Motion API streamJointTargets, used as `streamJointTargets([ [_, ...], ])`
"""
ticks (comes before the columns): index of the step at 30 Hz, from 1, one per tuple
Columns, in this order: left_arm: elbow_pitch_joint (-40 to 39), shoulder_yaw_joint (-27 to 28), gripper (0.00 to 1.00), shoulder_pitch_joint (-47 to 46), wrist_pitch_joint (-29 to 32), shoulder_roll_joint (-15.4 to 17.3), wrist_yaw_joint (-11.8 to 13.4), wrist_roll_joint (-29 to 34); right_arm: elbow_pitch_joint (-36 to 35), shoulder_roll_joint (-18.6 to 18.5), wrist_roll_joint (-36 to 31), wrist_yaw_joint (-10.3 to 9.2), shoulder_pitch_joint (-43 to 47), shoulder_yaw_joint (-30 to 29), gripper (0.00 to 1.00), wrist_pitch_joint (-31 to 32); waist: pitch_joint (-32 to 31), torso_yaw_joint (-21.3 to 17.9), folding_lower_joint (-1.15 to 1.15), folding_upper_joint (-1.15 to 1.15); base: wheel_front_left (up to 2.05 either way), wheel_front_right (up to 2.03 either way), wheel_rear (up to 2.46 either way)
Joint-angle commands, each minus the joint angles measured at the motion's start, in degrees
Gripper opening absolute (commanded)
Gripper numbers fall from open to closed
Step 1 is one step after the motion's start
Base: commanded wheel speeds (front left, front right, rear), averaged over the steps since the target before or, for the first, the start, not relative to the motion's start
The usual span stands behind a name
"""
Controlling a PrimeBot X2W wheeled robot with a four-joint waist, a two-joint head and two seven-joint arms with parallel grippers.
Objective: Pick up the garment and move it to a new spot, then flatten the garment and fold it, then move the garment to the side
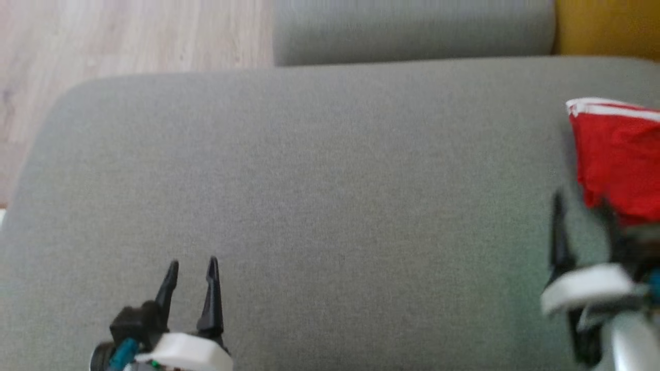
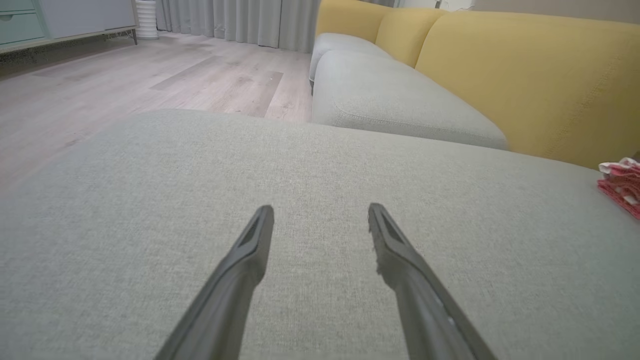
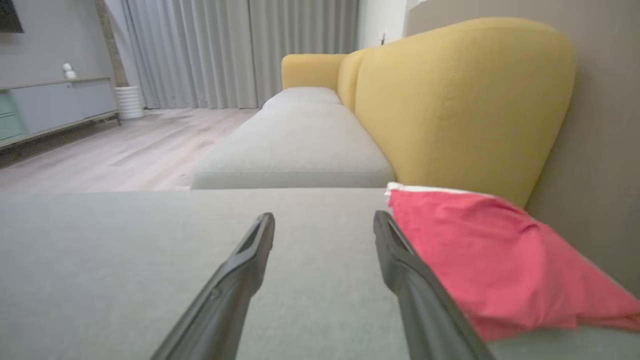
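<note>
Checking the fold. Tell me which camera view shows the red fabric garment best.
The right wrist view: the red fabric garment with white trim lies close and large. The head view cuts it off at the right edge; the left wrist view catches a small far corner.

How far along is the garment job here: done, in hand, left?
Done, apparently: the red garment lies compactly bundled at the right edge of the grey cushion, so folding and moving aside look finished. In hand: nothing; the right tool stands open beside the garment, the left tool open over bare cushion. Left: probably only withdrawing the arms.
</note>
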Motion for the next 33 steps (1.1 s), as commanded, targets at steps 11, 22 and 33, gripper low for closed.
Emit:
streamJointTargets([
  [11, 1.06, 3.51, 1.00, 0.23, -0.46, -0.15, -0.02, 1.87, 1.85, 1.18, 1.99, -0.04, 9.83, 5.72, 1.00, -5.81, -4.49, -0.22, 0.00, 0.00, 0.00, 0.00, 0.00],
  [22, 2.24, 3.06, 1.00, 1.10, -0.46, -0.15, 0.86, 2.07, 0.40, 1.20, 3.61, -0.04, 9.65, 8.03, 1.00, -6.06, -5.27, 0.63, 0.00, 0.00, 0.00, 0.00, 0.00],
  [33, 4.68, 1.26, 0.00, 3.08, 0.01, -0.03, 1.25, 1.41, 2.57, 1.67, 3.58, 0.00, 11.39, 7.17, 0.00, -5.26, -5.67, 1.41, 0.00, 0.00, 0.00, 0.00, 0.00],
])
